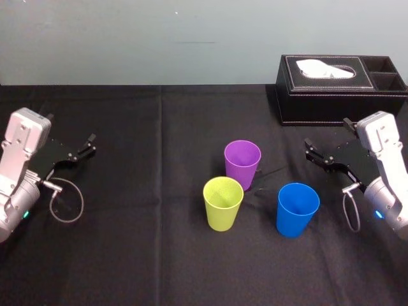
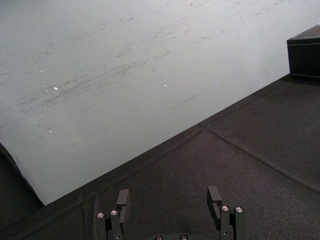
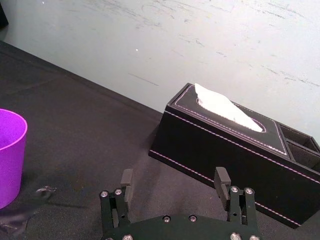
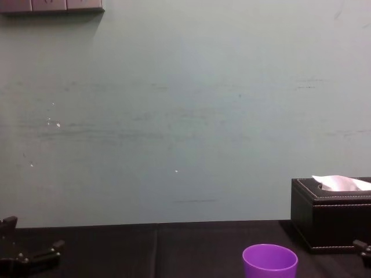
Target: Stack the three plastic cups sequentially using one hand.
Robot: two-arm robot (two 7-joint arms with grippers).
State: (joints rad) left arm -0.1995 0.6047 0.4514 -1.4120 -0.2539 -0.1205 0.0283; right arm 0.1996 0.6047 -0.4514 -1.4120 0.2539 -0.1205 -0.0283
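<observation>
Blue cup [image 1: 298, 209] near right gripper [image 1: 327, 134]; purple cup [image 1: 242, 164], yellow-green cup [image 1: 223, 204] farther left

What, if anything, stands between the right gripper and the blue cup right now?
Nothing visible. In the head view, only bare black tablecloth lies between the right gripper, its fingers open, and the blue cup, which stands nearer the robot and slightly to its left. The tissue box sits farther back, out of that path.
</observation>
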